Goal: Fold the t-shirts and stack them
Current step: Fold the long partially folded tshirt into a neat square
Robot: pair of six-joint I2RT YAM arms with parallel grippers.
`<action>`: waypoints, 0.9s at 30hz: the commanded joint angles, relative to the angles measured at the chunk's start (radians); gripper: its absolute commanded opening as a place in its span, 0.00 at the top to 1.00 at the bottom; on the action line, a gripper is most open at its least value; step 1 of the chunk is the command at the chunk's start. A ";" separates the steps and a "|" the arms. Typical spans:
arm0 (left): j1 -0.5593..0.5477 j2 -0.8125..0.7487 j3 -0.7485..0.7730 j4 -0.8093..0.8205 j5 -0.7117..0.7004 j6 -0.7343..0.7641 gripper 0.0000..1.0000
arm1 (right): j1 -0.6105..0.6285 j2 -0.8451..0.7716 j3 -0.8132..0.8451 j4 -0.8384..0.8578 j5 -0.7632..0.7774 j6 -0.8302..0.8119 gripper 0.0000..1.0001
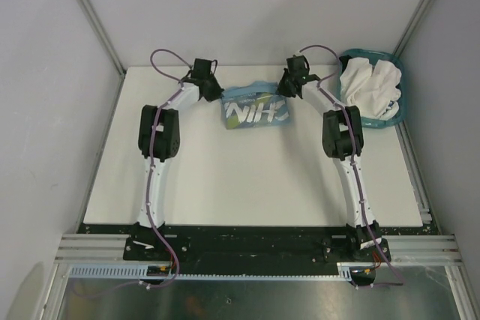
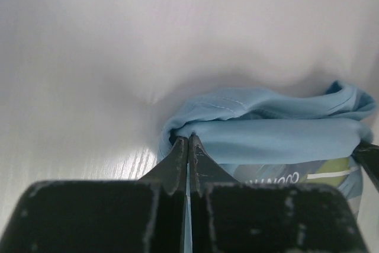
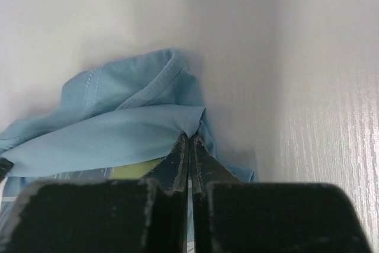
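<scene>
Top external view: the left arm [image 1: 154,162] and the right arm [image 1: 351,166] are both raised from their bases at the near edge and bent at the elbow, with the forearms angled inward toward the far middle of the table [image 1: 247,185]. The left gripper [image 1: 218,94] and the right gripper [image 1: 283,89] are turned toward each other, well apart, with the light blue t-shirt [image 1: 255,109] stretched between them.

The shirt is gathered into a short, wide bundle. Its long axis runs left to right from one gripper to the other, and its printed face is turned toward the near edge. Whether the cloth rests on the table or is lifted just clear of it cannot be told.

Large white characters are printed across the front and look something like "NIH" from above, though they cannot be read with certainty. In the left wrist view a line of small white lettering is seen upside down beside a yellow-green patch, too blurred to read.

In both wrist views the jaws are seen pressed fully together — a fold of blue cloth is pinched at the fingertips of each gripper.

White t-shirts [image 1: 369,82] are heaped in a teal basket [image 1: 393,116] at the far right corner, just beside the right forearm.
</scene>
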 commanded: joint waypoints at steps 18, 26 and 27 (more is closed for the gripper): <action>-0.078 -0.541 -0.708 0.107 -0.015 0.006 1.00 | 0.070 -0.659 -0.906 0.078 0.124 0.057 1.00; -0.071 -0.718 -0.753 0.107 -0.033 0.048 1.00 | 0.095 -0.827 -0.912 0.164 0.152 0.033 1.00; -0.064 -0.714 -0.745 0.107 -0.034 0.052 1.00 | 0.093 -0.825 -0.909 0.187 0.150 0.031 1.00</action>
